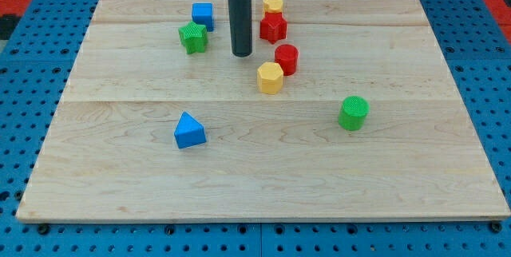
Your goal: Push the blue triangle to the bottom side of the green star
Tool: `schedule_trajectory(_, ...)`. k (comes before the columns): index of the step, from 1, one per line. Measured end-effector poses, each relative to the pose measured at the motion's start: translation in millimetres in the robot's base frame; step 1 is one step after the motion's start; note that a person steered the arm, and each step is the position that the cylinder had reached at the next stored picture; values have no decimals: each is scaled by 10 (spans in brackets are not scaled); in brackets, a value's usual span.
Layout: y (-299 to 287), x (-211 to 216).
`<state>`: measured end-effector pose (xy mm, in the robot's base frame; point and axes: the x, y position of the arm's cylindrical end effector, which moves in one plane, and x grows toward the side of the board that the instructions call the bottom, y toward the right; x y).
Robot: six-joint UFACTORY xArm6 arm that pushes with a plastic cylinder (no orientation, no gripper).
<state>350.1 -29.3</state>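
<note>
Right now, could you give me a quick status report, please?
My tip between green star and red blocks, touching nothing. Blue triangle far toward the view's bottom, not yet pushed. Path to star's bottom side unobstructed.

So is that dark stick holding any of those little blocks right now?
No, nothing is held. My tip only pushes. It stands free on the board, between the green star and the red blocks, touching none, far from the blue triangle.

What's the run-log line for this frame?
tip: right of green star block, touching nothing | blue triangle block: well below star, unpushed | status: approach pending
</note>
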Motion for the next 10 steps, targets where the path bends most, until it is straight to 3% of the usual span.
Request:
schedule_trajectory(2, -243, 173)
schedule_trajectory(4, -495, 653)
schedule_trajectory(7, 138, 1411)
schedule_trajectory(10, -17, 1852)
